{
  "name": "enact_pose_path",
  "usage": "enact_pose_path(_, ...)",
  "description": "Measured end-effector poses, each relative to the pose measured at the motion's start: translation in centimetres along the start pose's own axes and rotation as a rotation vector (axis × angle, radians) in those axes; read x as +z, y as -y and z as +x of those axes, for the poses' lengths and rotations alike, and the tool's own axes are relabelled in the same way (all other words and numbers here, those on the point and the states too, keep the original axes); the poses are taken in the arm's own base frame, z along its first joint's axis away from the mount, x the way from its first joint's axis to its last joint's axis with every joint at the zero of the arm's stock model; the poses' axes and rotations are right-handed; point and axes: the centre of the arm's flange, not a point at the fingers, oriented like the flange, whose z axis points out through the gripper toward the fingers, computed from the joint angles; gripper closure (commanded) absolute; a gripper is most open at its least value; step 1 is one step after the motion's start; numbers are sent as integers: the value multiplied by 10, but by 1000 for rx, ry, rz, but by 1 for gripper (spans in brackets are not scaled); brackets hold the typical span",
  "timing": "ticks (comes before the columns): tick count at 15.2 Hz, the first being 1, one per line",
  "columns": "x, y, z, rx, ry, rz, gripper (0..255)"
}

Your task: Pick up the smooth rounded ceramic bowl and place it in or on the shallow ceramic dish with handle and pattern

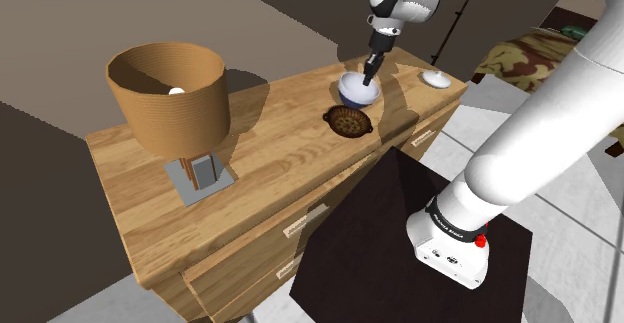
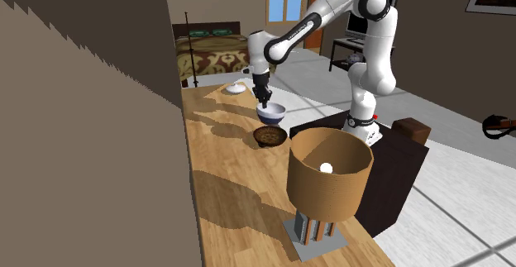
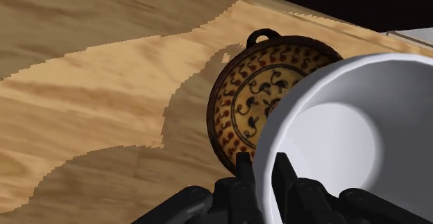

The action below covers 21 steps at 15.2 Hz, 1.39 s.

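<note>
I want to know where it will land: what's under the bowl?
The gripper holds the bowl above the wooden top, with the patterned dish partly beneath it. The bowl covers one side of the dish, so that part cannot be seen.

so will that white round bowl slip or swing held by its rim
Probably rigid: the white round bowl shows no flex where the black gripper pinches its rim. That smooth wall looks slippery, so it might pivot in the grip. Its rounded underside may rock on the brown patterned dish.
</note>
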Motion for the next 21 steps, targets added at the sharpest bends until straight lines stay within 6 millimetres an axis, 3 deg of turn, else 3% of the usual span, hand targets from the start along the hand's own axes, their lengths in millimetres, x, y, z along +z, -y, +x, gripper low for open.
enact_pose_path(12,64,-9,2,0,0,0,255)
enact_pose_path(19,71,-9,2,0,0,0,255)
enact_pose_path(20,71,-9,2,0,0,0,0)
enact_pose_path(21,71,-9,2,0,0,0,0)
